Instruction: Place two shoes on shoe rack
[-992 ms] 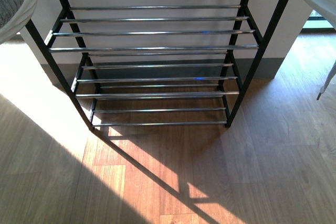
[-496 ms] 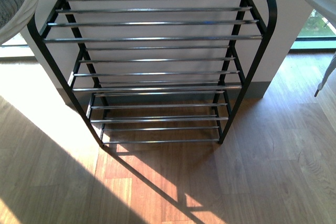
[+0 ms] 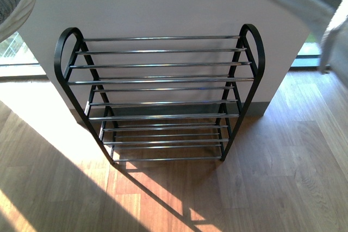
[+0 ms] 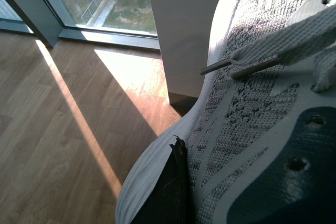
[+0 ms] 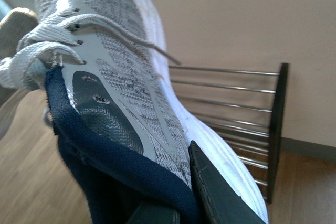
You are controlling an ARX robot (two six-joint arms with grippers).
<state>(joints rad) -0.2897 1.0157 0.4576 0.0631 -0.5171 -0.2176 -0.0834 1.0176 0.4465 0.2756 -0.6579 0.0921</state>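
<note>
Two sneakers aloft: left gripper [image 4: 178, 184] clamps left sneaker [image 4: 252, 103], right gripper [image 5: 181, 205] right sneaker [image 5: 131, 77] (seemingly by collars); lowering onto shoe rack [image 3: 161, 80] next.

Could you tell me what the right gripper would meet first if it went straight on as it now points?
The right gripper is shut on a sneaker; past it, the rack and its silver bars lie ahead, so the sneaker would probably touch those first, before the wall. Depth is unclear.

High front view onto shoe rack [image 3: 161, 103]
</note>
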